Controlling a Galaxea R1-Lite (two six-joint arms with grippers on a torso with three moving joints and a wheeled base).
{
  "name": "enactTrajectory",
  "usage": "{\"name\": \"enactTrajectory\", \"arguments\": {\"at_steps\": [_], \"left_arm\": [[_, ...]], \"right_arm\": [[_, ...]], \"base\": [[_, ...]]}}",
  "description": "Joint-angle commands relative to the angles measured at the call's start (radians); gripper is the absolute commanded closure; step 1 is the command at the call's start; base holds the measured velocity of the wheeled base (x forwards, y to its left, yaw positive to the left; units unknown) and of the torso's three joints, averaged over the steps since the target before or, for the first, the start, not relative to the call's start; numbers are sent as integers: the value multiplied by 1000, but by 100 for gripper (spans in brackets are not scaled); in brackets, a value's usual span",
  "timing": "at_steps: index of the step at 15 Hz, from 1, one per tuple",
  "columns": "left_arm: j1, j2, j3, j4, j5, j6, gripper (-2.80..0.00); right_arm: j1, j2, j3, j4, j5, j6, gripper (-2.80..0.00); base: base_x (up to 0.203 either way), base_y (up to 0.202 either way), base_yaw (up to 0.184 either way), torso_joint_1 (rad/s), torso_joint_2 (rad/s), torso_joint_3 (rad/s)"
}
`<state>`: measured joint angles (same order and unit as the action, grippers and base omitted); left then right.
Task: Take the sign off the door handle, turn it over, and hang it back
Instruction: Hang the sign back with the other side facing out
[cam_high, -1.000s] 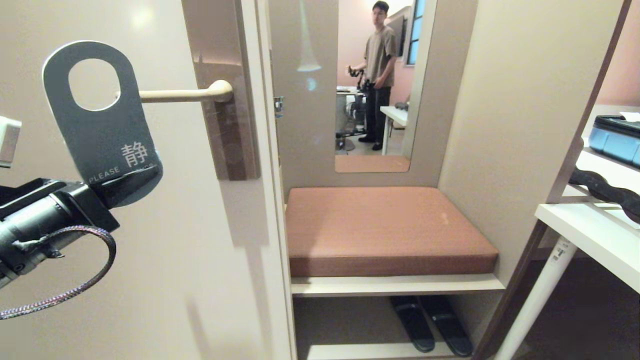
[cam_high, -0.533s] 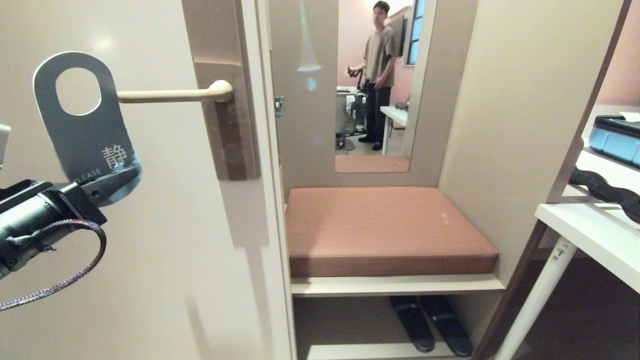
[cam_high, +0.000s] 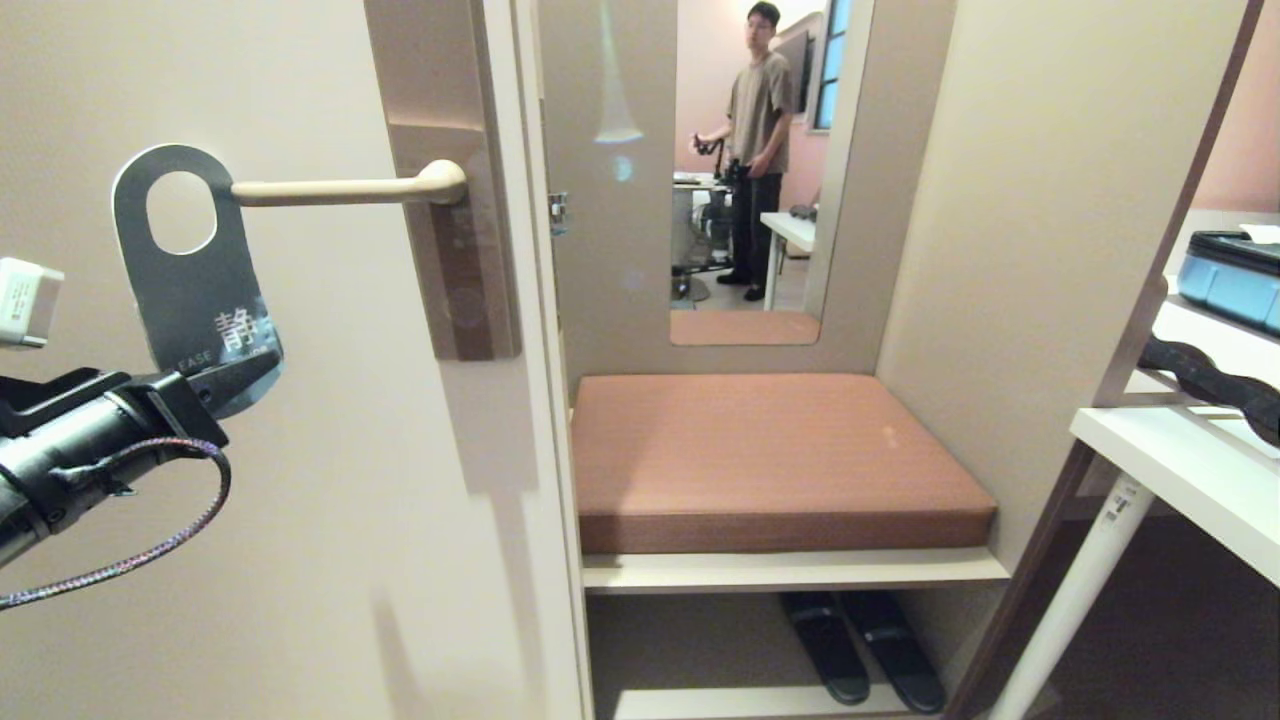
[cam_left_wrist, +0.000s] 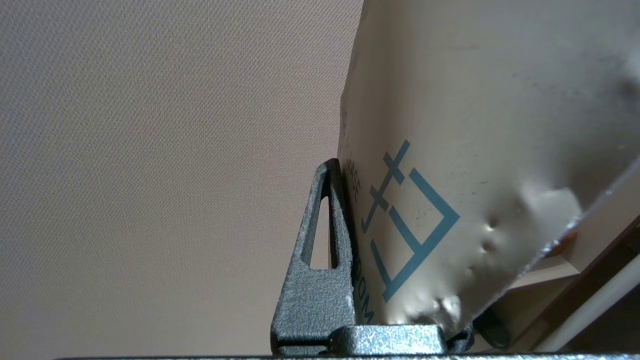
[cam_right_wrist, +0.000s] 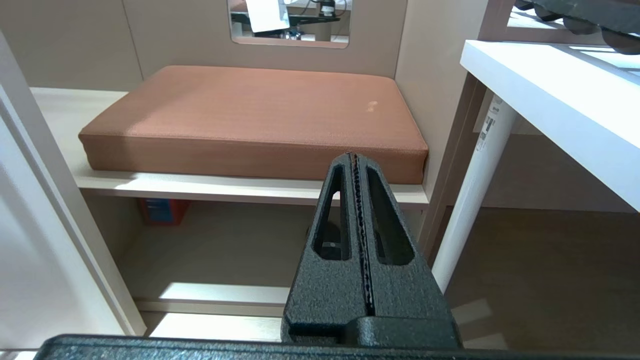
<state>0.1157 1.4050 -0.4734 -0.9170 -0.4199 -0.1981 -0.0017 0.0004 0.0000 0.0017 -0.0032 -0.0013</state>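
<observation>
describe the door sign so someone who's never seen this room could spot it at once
Find the pale door at left and its cream door handle. Just off the lever's free end, the left gripper pinches the sign by its lower edge. It is a dark, round-ended card with an oval hole and white lettering.

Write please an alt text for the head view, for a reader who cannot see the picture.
The left claw grips the lower end of the sign, dark side showing, its oval hole just off the free tip of the door handle. Right of the door is a brown cushion on a bench, and a mirror shows a person standing.
</observation>
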Motion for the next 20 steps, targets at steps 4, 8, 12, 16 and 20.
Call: {"name": "enactTrajectory", "arguments": {"at_steps": [4,8,12,16,20], "left_arm": [[37,53,-43,-17,-3,-1,0],[73,81,-100,-18,-4,-9,0],[71,81,-100,-17,-7,-7,0],[67,85,-99,-17,-8,-7,0],[39,100,-100,-25,-8,-7,0]], "right_arm": [[0,0,0,0,0,0,0],[0,0,0,0,0,0,0],[0,0,0,0,0,0,0],[0,0,0,0,0,0,0],[0,0,0,0,0,0,0]], "base": [[0,0,0,0,0,0],[0,0,0,0,0,0],[0,0,0,0,0,0],[0,0,0,0,0,0],[0,0,0,0,0,0]]}}
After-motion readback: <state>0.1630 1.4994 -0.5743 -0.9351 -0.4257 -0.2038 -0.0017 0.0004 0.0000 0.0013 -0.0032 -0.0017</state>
